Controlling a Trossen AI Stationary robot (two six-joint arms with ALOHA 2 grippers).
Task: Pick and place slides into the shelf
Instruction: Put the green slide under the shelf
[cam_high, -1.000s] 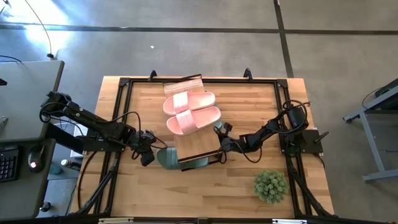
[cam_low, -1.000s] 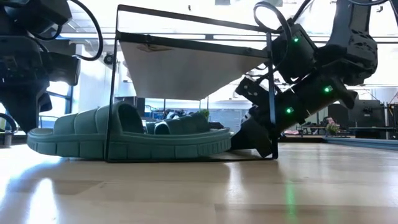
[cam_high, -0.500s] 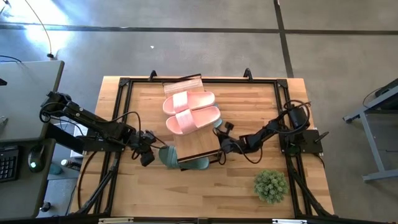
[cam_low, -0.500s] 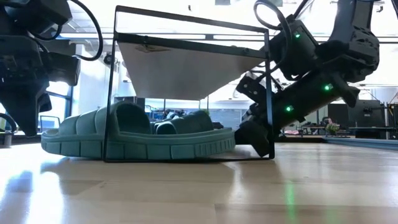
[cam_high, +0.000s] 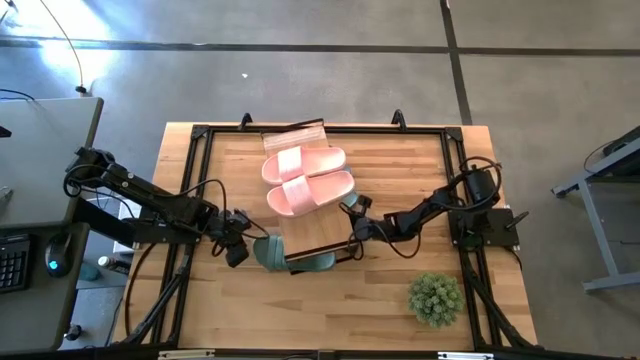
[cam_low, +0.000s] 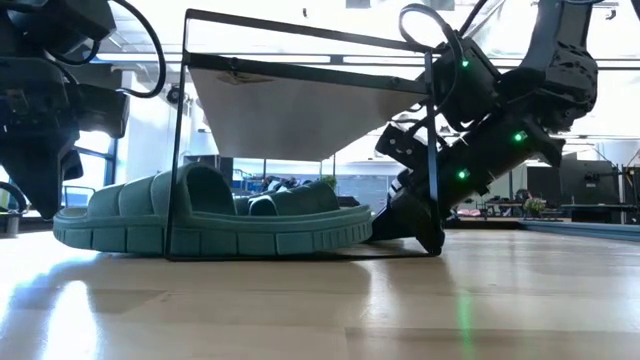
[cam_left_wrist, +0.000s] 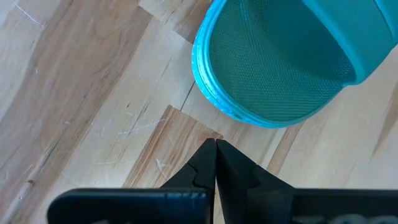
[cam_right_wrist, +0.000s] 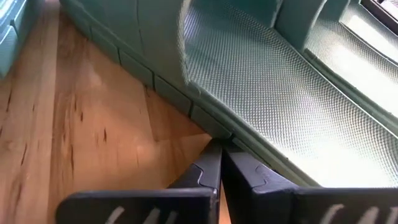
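The shelf (cam_high: 320, 235) stands mid-table with two pale pink slides (cam_high: 308, 180) lying on its plank top. Under it lie green slides; the near one (cam_low: 210, 225) rests sole-down on the table, and its rounded end (cam_high: 268, 252) sticks out past the shelf's left side. Another green slide (cam_low: 300, 198) lies behind it. My left gripper (cam_left_wrist: 215, 144) is shut and stands just left of that rounded end (cam_left_wrist: 267, 74), with a strip of bare table between them. My right gripper (cam_high: 352, 232) is shut, low at the shelf's right side, against a green slide (cam_right_wrist: 280, 93). My right gripper touches the sole's side edge (cam_right_wrist: 214, 132) of a green slide with the tips of its shut fingers. It comes from the table's right side, slanting down beside the shelf's right leg (cam_low: 432, 150). The slide lies flat on the table under the shelf.
A small green potted plant (cam_high: 435, 297) stands at the near right of the table. A black frame (cam_high: 200, 135) runs around the tabletop. Bare wood lies in front of the shelf, toward the near edge.
My right gripper has rolled and tipped a little at the wrist while staying at the shelf's right side. The near green slide has slid slightly toward the table's right and then back toward the left, staying flat under the shelf.
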